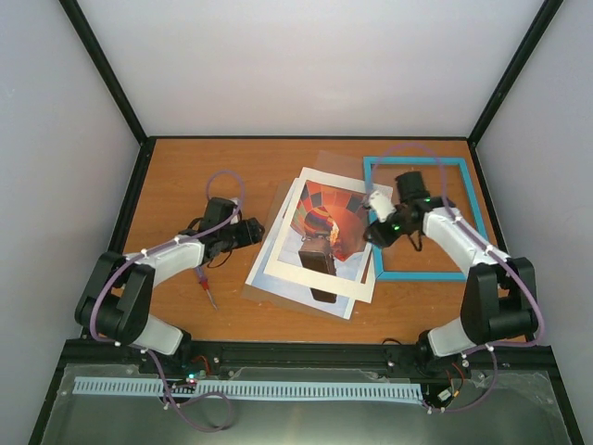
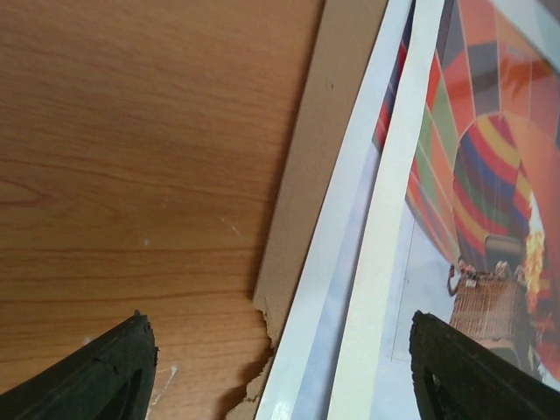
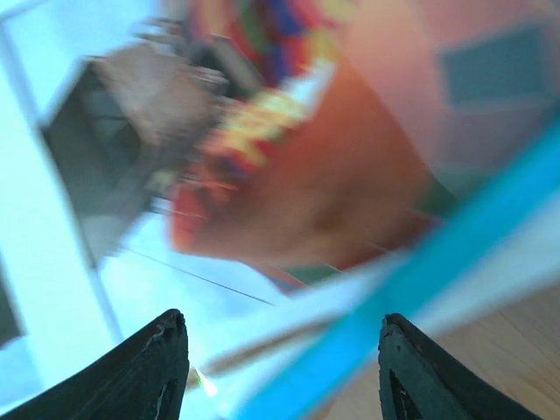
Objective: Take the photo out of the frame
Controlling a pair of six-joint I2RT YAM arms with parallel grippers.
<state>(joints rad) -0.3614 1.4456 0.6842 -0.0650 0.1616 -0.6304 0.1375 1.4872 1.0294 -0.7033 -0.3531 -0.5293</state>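
Observation:
The photo (image 1: 326,222), a striped hot-air balloon print, lies flat mid-table in a loose stack with a white mat board (image 1: 306,278) and a brown backing board (image 2: 306,175). The turquoise frame (image 1: 422,218) lies empty to the stack's right; the photo's right edge overlaps its left bar. My left gripper (image 1: 253,232) is open at the stack's left edge, its jaws spanning from bare table to the photo (image 2: 490,175), with nothing held. My right gripper (image 1: 373,225) is open above the frame's left bar (image 3: 455,254) and the photo (image 3: 332,175). That view is blurred.
A red-handled tool (image 1: 206,287) lies on the wooden table (image 1: 185,176) near the left arm. A clear sheet (image 1: 338,162) pokes out behind the stack. Black enclosure posts and white walls ring the table. The backing board's left edge is torn.

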